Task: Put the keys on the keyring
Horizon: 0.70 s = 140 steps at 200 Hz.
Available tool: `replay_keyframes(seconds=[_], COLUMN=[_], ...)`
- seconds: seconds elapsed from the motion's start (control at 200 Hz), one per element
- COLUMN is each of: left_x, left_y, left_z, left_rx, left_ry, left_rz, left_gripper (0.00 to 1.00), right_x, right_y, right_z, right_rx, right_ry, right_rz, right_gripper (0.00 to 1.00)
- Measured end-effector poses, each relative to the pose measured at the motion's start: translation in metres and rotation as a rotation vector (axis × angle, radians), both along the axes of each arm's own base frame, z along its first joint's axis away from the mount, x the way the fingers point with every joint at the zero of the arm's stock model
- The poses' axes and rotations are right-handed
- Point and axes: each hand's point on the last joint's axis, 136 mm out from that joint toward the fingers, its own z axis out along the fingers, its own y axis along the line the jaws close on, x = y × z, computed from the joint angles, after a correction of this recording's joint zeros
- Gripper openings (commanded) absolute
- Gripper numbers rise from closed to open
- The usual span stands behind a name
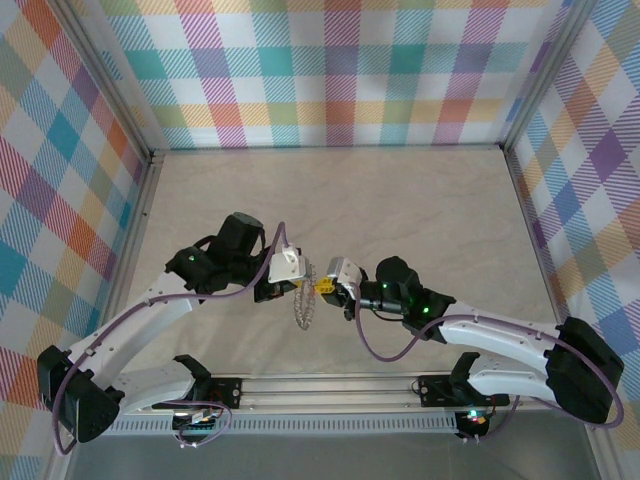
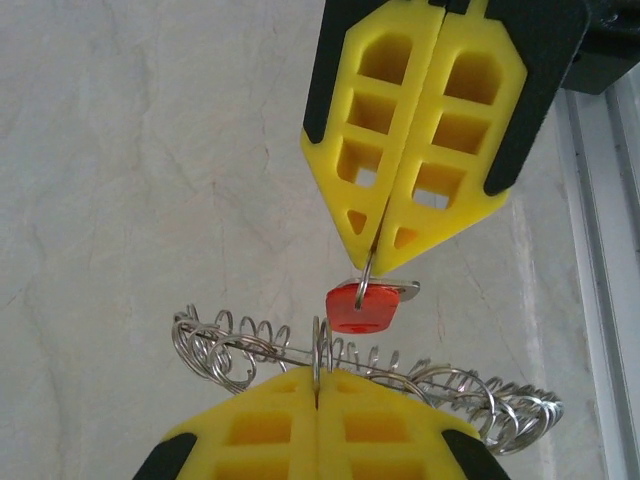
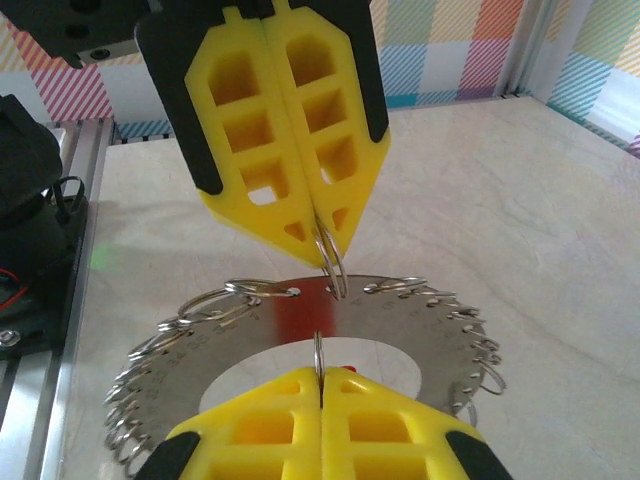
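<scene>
both pairs clamped shut above the desk point(image 2: 120, 150). left fingers point(image 2: 270, 425) pinch a loop of the keyring point(image 3: 420, 325); right fingers point(image 2: 440, 130) pinch the wire loop carrying the key point(image 2: 360, 307). key likely light, slippery; keyring stiff, snag-prone. best held by loops.

Key point(image 2: 360, 305) just beside keyring point(image 2: 232, 350)

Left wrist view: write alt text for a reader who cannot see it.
Two shut yellow grippers face tip to tip: the right gripper, at top, pinches the red key by its wire loop; the left gripper, at bottom, clamps a loop of the silvery keyring.
</scene>
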Motion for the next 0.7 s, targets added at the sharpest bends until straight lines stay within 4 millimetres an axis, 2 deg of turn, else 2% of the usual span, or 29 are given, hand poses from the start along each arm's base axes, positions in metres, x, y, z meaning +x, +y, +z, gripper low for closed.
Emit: replay_keyframes(seconds=[0.335,0.7], left_x=[0.005,0.009], left_y=[0.001,-0.002], left_z=[-0.004,0.001], left_rx=[0.015,-0.011], left_ry=[-0.029,-0.021], left_rz=[0.010,0.044], left_gripper=[0.00,0.00], right_x=[0.001,0.012], right_y=[0.017,0.014], right_z=[0.021,0.018], right_rx=[0.059,0.050], right_ry=[0.062,0.107], right_rz=[0.011,-0.066], right_gripper=[0.00,0.00])
